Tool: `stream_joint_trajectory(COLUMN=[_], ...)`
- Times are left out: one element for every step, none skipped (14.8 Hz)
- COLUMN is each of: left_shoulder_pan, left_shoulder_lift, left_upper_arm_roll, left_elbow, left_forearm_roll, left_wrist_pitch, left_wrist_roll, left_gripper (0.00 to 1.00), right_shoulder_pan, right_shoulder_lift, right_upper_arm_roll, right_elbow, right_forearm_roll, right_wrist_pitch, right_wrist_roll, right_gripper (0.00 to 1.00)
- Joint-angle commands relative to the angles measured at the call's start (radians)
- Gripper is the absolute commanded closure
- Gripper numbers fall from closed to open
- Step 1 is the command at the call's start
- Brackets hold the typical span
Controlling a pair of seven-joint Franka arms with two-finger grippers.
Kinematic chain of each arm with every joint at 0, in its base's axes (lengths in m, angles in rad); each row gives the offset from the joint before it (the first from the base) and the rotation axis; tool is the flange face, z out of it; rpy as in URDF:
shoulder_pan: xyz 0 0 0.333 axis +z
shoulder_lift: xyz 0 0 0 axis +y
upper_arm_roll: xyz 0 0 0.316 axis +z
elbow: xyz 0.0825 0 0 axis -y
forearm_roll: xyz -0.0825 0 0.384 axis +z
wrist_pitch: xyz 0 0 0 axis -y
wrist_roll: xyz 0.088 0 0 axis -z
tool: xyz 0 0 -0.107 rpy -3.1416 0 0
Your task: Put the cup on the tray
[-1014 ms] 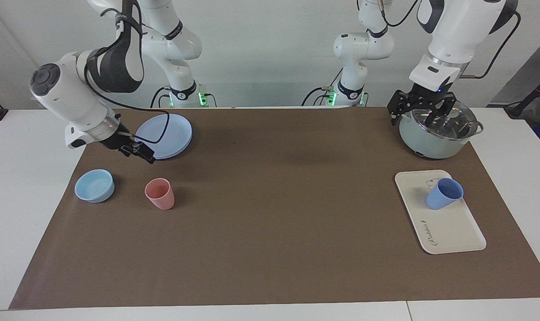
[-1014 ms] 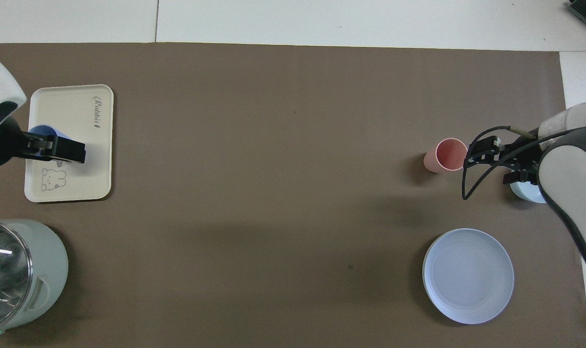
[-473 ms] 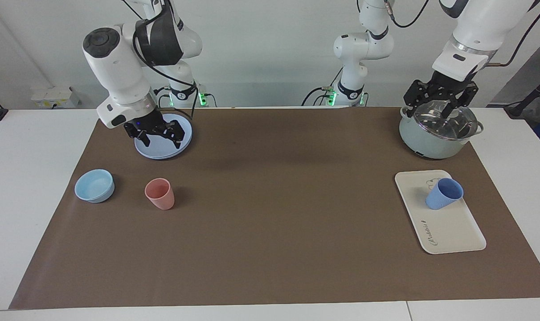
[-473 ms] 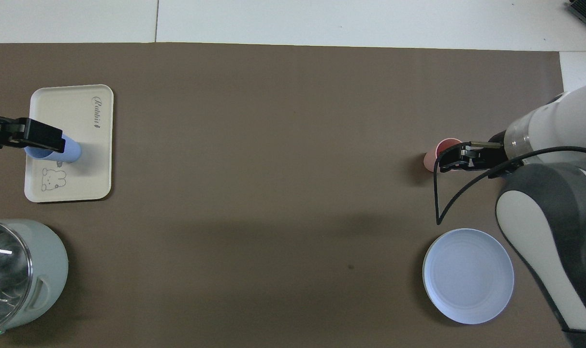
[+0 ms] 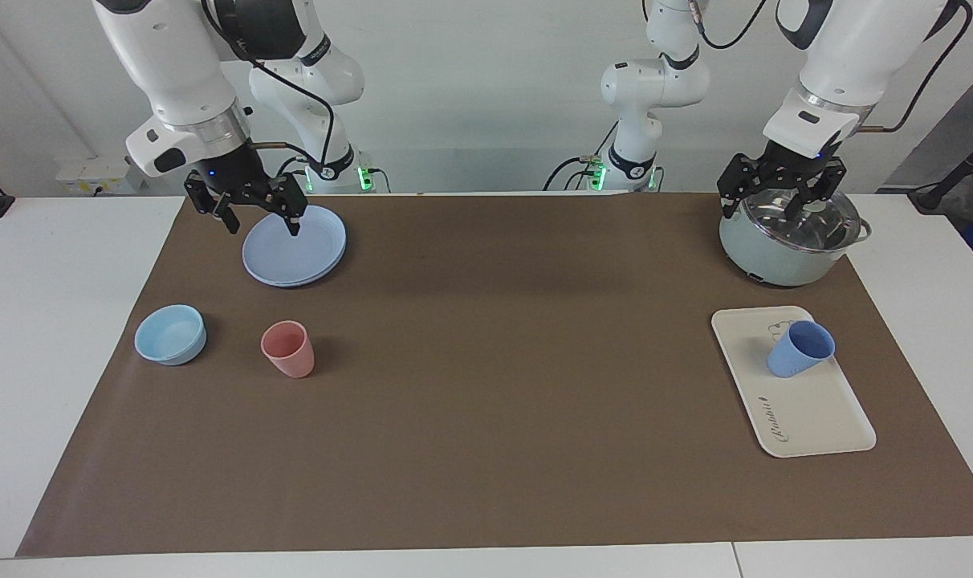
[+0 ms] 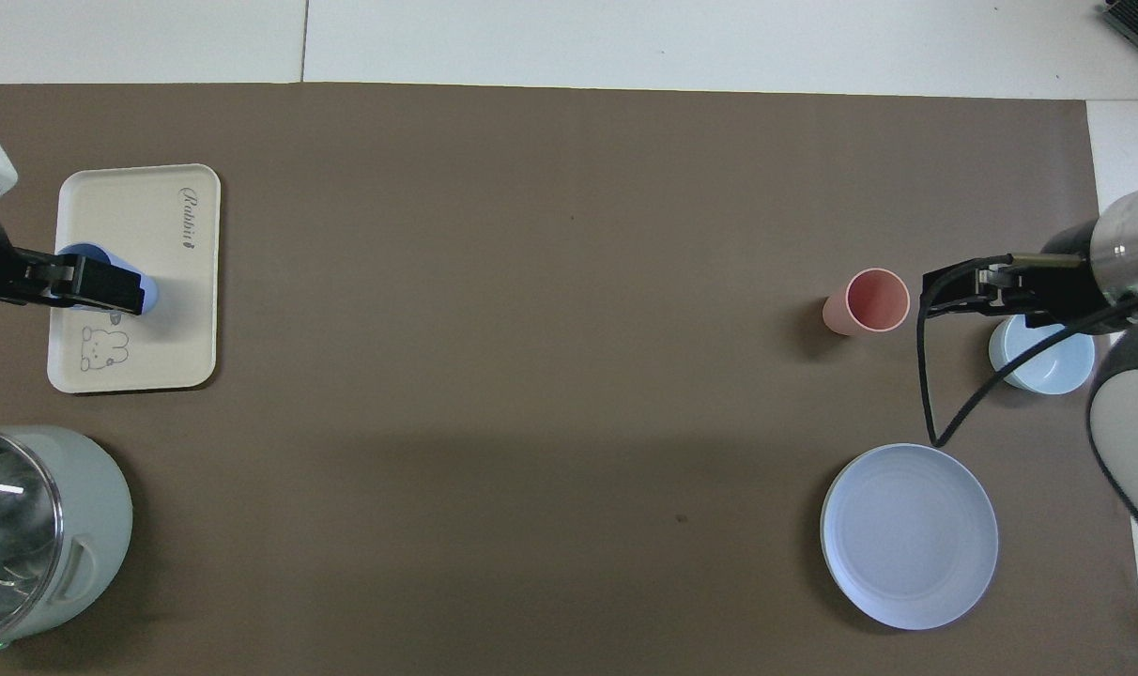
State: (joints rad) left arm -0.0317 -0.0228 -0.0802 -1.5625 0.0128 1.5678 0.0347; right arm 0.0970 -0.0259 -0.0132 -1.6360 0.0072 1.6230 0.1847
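The periwinkle-blue cup (image 5: 799, 349) stands on the cream-white tray (image 5: 812, 413), at the tray's end nearer the robots, beside the bear drawing. In the overhead view the cup (image 6: 151, 292) shows only partly under my left gripper (image 6: 109, 286), on the tray (image 6: 142, 211). The facing view shows my left gripper (image 5: 767, 205) open, empty and raised high over the tray, well apart from the cup. My right gripper (image 5: 263, 221) is open and empty, raised near the pink cup.
A pale green pot with a glass lid (image 5: 791, 237) stands nearer the robots than the tray. A pink cup (image 5: 288, 349) and a light-blue bowl (image 5: 170, 334) stand at the right arm's end, farther from the robots than the plate. A brown mat (image 5: 494, 385) covers the table.
My right arm has swung up to a higher pose. My left gripper has risen a little over the tray. The cup has not moved.
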Motion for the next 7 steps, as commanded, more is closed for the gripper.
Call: stream_joint_trajectory(left_shoulder_pan=[0.003, 0.003, 0.003, 0.003, 0.003, 0.004, 0.006], left_shoulder_lift=[-0.028, -0.029, -0.032, -0.035, -0.037, -0.037, -0.037], left_upper_arm_roll=[-0.001, -0.001, -0.001, -0.001, -0.001, 0.0, -0.001], left_elbow=[-0.027, -0.034, -0.04, -0.043, -0.047, -0.047, -0.047], left_forearm_roll=[0.013, 0.013, 0.013, 0.013, 0.013, 0.013, 0.013], left_wrist_pitch=[-0.009, 0.0, -0.003, -0.015, -0.014, -0.012, -0.014], left_wrist_roll=[0.016, 0.014, 0.013, 0.011, 0.011, 0.011, 0.01], left_gripper=[0.0, 0.0, 0.0, 0.0, 0.0, 0.0, 0.0], right_shoulder_pan=[-0.016, -0.019, -0.019, -0.019, -0.019, -0.02, -0.02], right_shoulder_lift=[0.04, 0.038, 0.038, 0.04, 0.04, 0.043, 0.055], right_upper_arm_roll=[0.006, 0.006, 0.006, 0.006, 0.006, 0.006, 0.004], right_elbow=[0.073, 0.07, 0.071, 0.076, 0.081, 0.094, 0.105], right_forearm_roll=[-0.029, -0.029, -0.03, -0.032, -0.038, -0.038, -0.036], right_wrist_pitch=[-0.055, -0.057, -0.057, -0.057, -0.061, -0.071, -0.077], right_wrist_roll=[-0.031, -0.033, -0.033, -0.036, -0.044, -0.062, -0.073], right_gripper=[0.0, 0.0, 0.0, 0.0, 0.0, 0.0, 0.0])
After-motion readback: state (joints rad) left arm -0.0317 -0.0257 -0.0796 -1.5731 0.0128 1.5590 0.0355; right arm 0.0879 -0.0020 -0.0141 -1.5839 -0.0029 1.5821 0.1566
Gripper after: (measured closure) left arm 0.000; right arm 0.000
